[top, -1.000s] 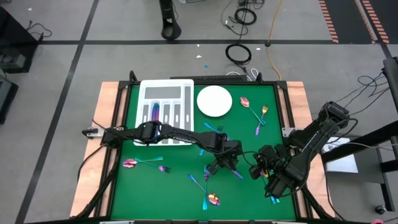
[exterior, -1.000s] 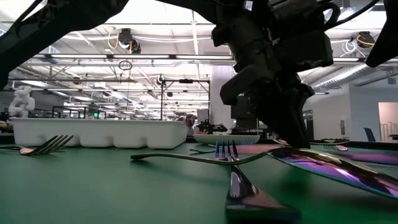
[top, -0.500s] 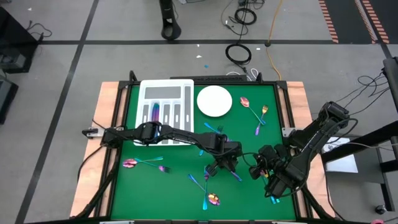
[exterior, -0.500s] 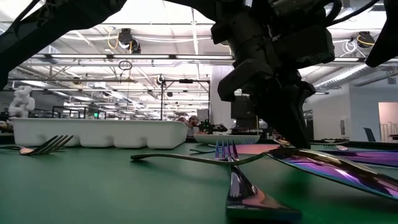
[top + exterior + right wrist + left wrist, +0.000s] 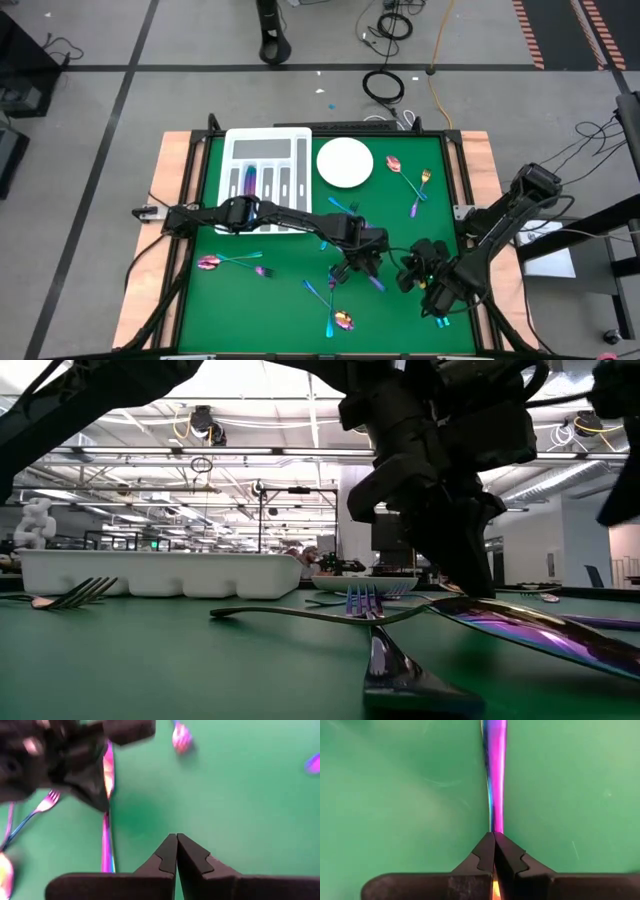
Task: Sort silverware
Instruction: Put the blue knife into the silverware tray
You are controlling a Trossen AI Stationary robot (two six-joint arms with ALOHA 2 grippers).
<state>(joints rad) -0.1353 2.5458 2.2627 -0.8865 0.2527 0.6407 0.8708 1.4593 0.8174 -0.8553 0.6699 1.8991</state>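
High view: the left gripper (image 5: 363,268) is down at the mat's (image 5: 290,300) middle, clenched on a knife (image 5: 375,281) that lies flat there. The right gripper (image 5: 412,278) hovers just beside it, toward the right edge. Other silverware lies scattered: a spoon (image 5: 211,263) at left, another spoon (image 5: 394,163) by the plate (image 5: 345,162). Some pieces already sit in the tray (image 5: 266,165).

Low view: the knife (image 5: 540,630) still touches the mat, with a fork (image 5: 365,600) close by.

Left wrist view: the fingers (image 5: 485,854) are pinched nearly shut on the thin knife (image 5: 496,780).

Right wrist view: the right gripper (image 5: 176,851) is closed and empty, above bare mat.

Risk, as I judge it: the grip is narrow, so the knife could swivel or slip on lifting, and the right arm is close enough to get bumped.
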